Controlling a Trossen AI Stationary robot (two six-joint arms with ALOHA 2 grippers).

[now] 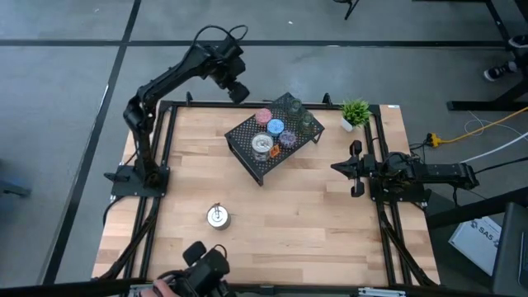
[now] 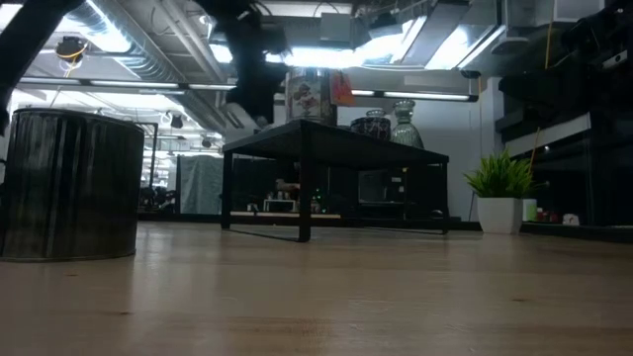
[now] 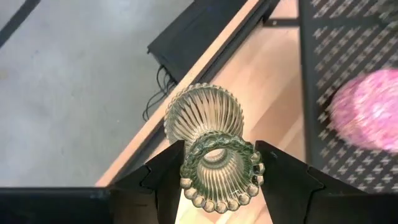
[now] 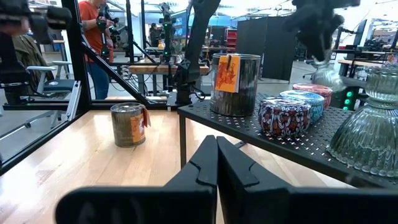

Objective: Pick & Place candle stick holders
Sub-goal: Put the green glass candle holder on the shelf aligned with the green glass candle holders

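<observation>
pink holder (image 3: 367,111) blurred and cut by the left wrist frame edge. glass holder (image 4: 368,127) cut off at the right wrist frame edge. low view: silver holder (image 2: 67,186) cropped at the left, rack (image 2: 331,148) top seen nearly edge-on. person (image 4: 99,37) behind bars, partly hidden.

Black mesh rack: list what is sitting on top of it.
On the black mesh rack: a silver tin, pink, blue and purple holders, and green glass holders. How many green ones cannot be told; they overlap.
</observation>
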